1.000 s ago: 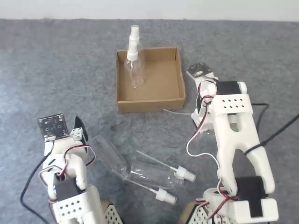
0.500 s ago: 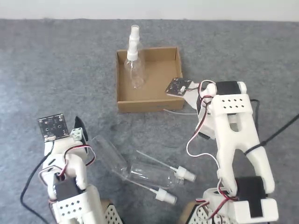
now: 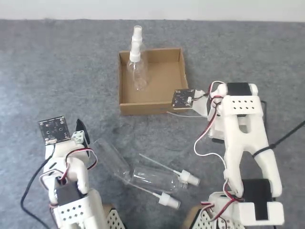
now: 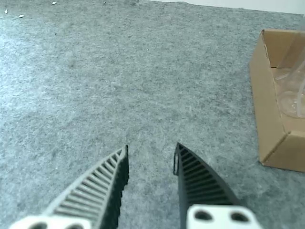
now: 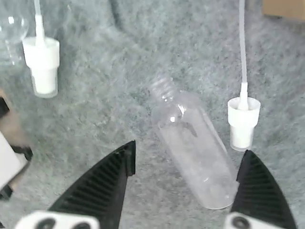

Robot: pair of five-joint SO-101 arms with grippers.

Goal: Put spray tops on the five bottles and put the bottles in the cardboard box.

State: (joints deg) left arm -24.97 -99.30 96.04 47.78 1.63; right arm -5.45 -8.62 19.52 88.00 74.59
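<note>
Nearest, btwn the arm bases, two clear bottles lie on the grey carpet w/ two loose spray tops just beside. Left gripper hangs over bare carpet, jaws part open, holding nothing. Right gripper is spread wide & empty above a capless bottle lying flat, a spray top next to it. Farthest: cardboard box w/ two topped bottles inside.

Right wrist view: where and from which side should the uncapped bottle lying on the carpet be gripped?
Grip the bottle across the middle of its straight body, coming down from above. It lies flat, lengthwise between the open jaws of the right gripper, so they can close on its round sides. Leave the threaded neck free, and mind the spray top lying close beside it.
</note>
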